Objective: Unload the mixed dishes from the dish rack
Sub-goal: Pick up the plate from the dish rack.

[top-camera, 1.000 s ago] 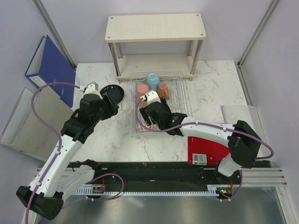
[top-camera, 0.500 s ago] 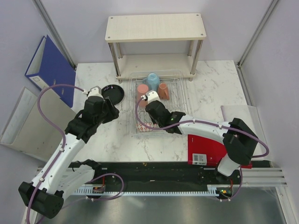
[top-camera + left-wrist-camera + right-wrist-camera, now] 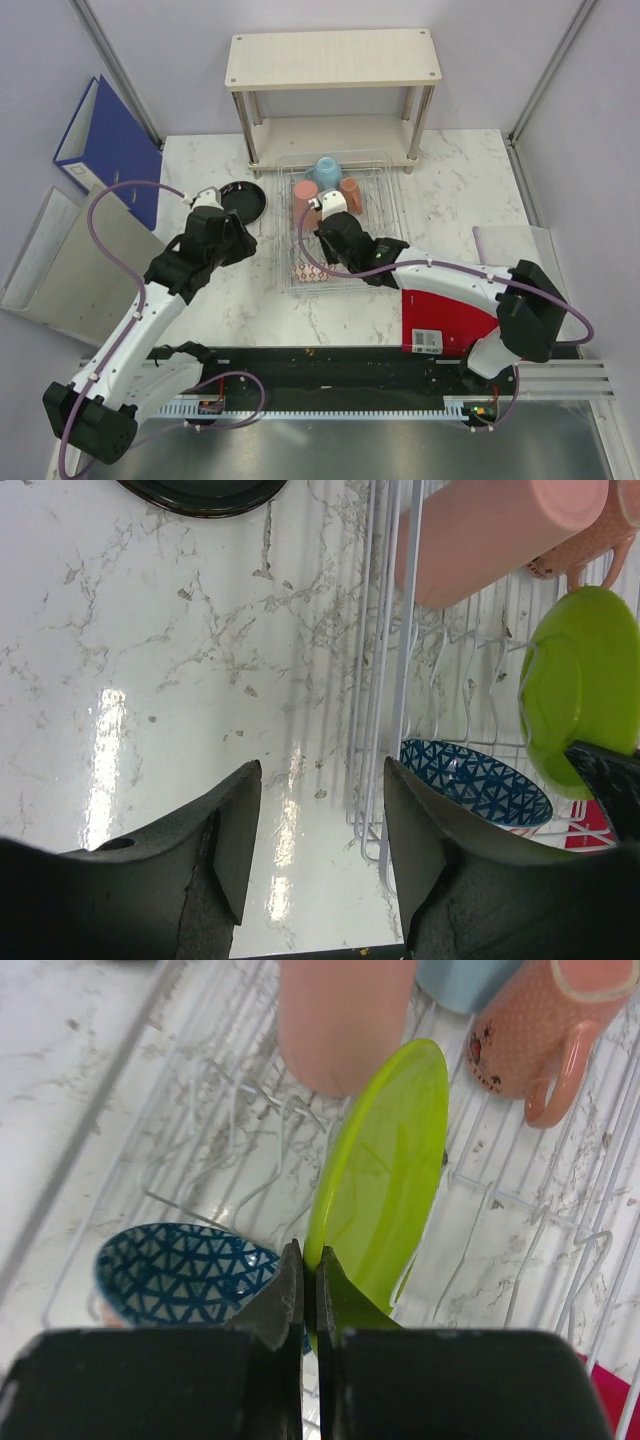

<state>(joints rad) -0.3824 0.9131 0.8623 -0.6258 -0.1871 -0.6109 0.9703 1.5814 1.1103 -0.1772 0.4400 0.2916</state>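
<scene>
As the green plate [image 3: 390,1160] stands on edge beside the bowl [image 3: 170,1270], right hand [image 3: 310,1255] pinches its rim; left hand [image 3: 320,775] open.

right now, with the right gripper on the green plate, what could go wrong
The right gripper pinches only the thin edge of the lime-green plate, so it may swivel or slip when lifted. Tilted, it could snag on the dish rack or knock the tall pink cup beside it.

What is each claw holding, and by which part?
Right claw: the lime-green plate, pinched at its near rim as it stands in the rack. Left claw: open, holding nothing.
</scene>
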